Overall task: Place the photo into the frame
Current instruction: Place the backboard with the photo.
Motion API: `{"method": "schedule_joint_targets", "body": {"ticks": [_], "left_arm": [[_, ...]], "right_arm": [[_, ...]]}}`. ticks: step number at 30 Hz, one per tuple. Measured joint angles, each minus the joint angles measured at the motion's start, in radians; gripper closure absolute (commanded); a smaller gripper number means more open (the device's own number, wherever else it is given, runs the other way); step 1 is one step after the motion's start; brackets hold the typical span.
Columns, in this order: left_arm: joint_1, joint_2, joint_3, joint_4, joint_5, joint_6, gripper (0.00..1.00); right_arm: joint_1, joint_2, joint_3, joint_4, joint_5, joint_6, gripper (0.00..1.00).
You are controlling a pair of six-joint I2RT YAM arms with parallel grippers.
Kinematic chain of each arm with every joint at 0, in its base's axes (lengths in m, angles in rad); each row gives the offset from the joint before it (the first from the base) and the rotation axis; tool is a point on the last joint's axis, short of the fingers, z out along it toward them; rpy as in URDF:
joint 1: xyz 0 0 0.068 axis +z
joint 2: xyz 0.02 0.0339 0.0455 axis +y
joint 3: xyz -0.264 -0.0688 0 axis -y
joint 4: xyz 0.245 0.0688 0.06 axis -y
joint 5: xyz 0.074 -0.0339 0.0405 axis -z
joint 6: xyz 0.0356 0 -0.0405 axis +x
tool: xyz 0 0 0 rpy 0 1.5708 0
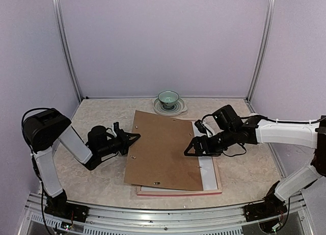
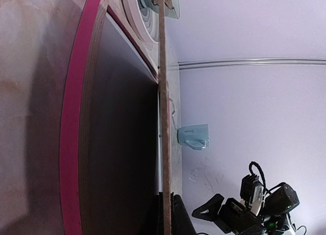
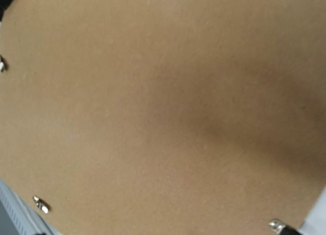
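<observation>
So the backing board [image 1: 165, 148] is pinched by the left gripper [image 1: 135, 137], askew over the frame [image 1: 178, 192]. The right gripper [image 1: 188, 152] is spread wide over the frame too. No photo can be seen, and the board isn't seated yet.

A big flat brown board [image 1: 165, 151] lies in the middle, with small shiny metal clips [image 3: 41, 205] on it. A white paper border [image 1: 208, 173] peeks out under the board's right side. Behind the board, a little green bowl [image 1: 168, 97] sits on a round stripy plate [image 1: 178, 108]. Under the board is a pale stone-look table [image 1: 249, 179].
</observation>
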Motion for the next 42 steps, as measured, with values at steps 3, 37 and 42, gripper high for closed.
{"method": "schedule_joint_targets", "body": {"ticks": [3, 37, 42], "left_arm": [[0.000, 0.011, 0.006, 0.003, 0.000, 0.002, 1.00], [0.013, 0.119, 0.017, 0.140, 0.027, -0.024, 0.67], [0.014, 0.119, 0.016, 0.141, 0.031, -0.025, 0.67]], "right_arm": [[0.009, 0.016, 0.000, 0.001, 0.007, -0.002, 0.01], [0.092, 0.182, 0.001, -0.076, 0.075, -0.057, 0.01], [0.094, 0.190, 0.004, -0.075, 0.100, -0.060, 0.01]]}}
